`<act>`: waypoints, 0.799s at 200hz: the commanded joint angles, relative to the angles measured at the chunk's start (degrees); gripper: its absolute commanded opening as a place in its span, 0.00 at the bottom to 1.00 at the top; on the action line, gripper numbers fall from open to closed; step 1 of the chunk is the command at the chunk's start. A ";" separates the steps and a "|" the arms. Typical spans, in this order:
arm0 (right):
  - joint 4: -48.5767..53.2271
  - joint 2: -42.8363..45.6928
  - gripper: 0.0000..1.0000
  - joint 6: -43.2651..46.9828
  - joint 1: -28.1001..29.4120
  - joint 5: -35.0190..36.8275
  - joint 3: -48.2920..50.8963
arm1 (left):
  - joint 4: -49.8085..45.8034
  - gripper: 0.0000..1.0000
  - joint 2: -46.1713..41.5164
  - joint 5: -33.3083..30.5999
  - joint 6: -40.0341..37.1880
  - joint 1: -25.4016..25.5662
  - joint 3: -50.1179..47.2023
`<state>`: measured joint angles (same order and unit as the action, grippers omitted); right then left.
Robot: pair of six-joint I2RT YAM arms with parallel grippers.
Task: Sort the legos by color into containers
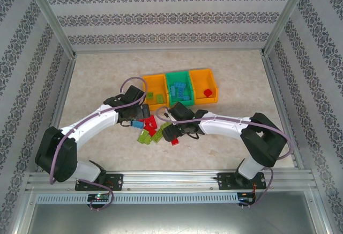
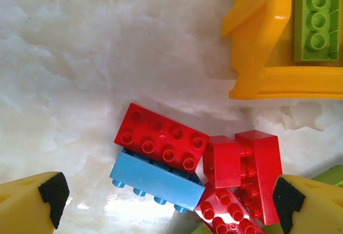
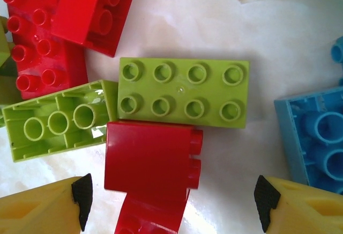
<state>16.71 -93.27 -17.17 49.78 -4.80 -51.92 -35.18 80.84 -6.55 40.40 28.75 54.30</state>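
**While Both Tools Hung Spread, the Pile Lay Unsorted**

Where the pale marbled desk (image 1: 96,83) met patterned walls (image 1: 161,24), the containers (image 1: 178,73) ran left to right at the far middle. The legos (image 1: 151,129) lay jumbled just nearer. One lime brick (image 3: 183,92) sat studs up, its long axis across the right wrist view. Both arms bent inward over them, the left tool (image 2: 171,199) and right tool (image 3: 174,199) spread, gripping nothing.

Legos (image 1: 146,136) crowd the gap between both arms, containers (image 1: 178,74) wall the back; table (image 1: 91,83) open leftward
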 commanded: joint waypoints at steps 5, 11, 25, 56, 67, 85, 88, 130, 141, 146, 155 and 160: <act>0.23 -1.63 0.81 0.34 0.92 2.42 -2.24 | -1.61 0.99 -2.02 -1.72 0.82 -0.62 -0.81; 0.09 -1.89 0.81 0.38 0.96 2.57 -2.44 | -1.61 0.99 -2.10 -1.69 0.84 -0.59 -0.87; 0.18 -2.78 0.80 0.73 1.25 2.87 -3.13 | -1.58 0.99 -2.00 -1.71 0.88 -0.63 -0.95; 1.43 -5.17 0.77 0.87 2.02 3.53 -4.97 | -1.64 0.99 -2.01 -1.73 1.24 -0.63 -1.37; 1.67 -5.81 0.74 0.63 2.05 4.02 -5.05 | -1.73 0.99 -2.21 -1.77 1.26 -0.59 -1.47; 2.03 -6.30 0.69 0.47 2.07 4.24 -5.02 | -1.82 0.99 -2.55 -1.96 1.28 -0.62 -1.83; 2.16 -6.35 0.68 0.55 2.08 4.27 -5.06 | -1.87 0.99 -2.56 -1.97 1.30 -0.58 -1.83; 3.23 -5.81 0.53 1.26 2.10 4.78 -5.11 | -1.89 0.99 -2.61 -1.94 1.26 -0.58 -1.72; 3.49 -5.13 0.50 1.26 2.12 5.05 -4.82 | -1.82 0.99 -2.61 -1.88 1.35 -0.61 -1.74; 3.58 -4.77 0.49 1.27 1.98 5.20 -4.54 | -1.82 0.99 -2.57 -1.83 1.39 -0.62 -1.73; 3.76 -3.85 0.48 1.22 1.99 5.45 -4.04 | -1.91 1.00 -2.65 -1.89 1.35 -0.63 -1.83; 3.88 -3.28 0.48 1.18 1.90 5.58 -3.71 | -1.93 0.99 -2.66 -1.89 1.35 -0.60 -1.83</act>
<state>18.59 -98.72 -16.21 51.27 -1.34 -56.01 -35.55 79.37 -7.20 40.86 28.75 53.04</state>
